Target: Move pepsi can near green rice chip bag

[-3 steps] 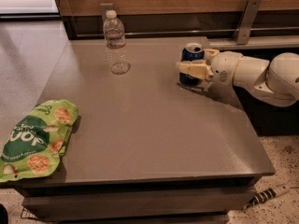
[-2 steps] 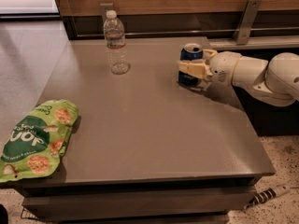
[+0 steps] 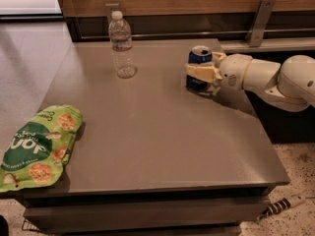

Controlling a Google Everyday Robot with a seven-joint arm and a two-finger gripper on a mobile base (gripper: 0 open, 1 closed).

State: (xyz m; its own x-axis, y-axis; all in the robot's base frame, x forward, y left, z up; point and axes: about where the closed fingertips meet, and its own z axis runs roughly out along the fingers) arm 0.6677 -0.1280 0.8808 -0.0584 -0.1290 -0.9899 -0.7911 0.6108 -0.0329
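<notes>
The pepsi can (image 3: 198, 58) stands upright on the grey table (image 3: 152, 132) at the far right, its silver top showing. My gripper (image 3: 200, 73) reaches in from the right on a white arm (image 3: 268, 77), and its cream fingers (image 3: 201, 72) wrap around the can's body. The green rice chip bag (image 3: 38, 146) lies flat at the table's front left corner, far from the can.
A clear plastic water bottle (image 3: 121, 44) stands upright at the back of the table, left of the can. A wooden wall panel and a metal rail (image 3: 197, 33) run behind the table. A short striped object lies on the floor at the lower right.
</notes>
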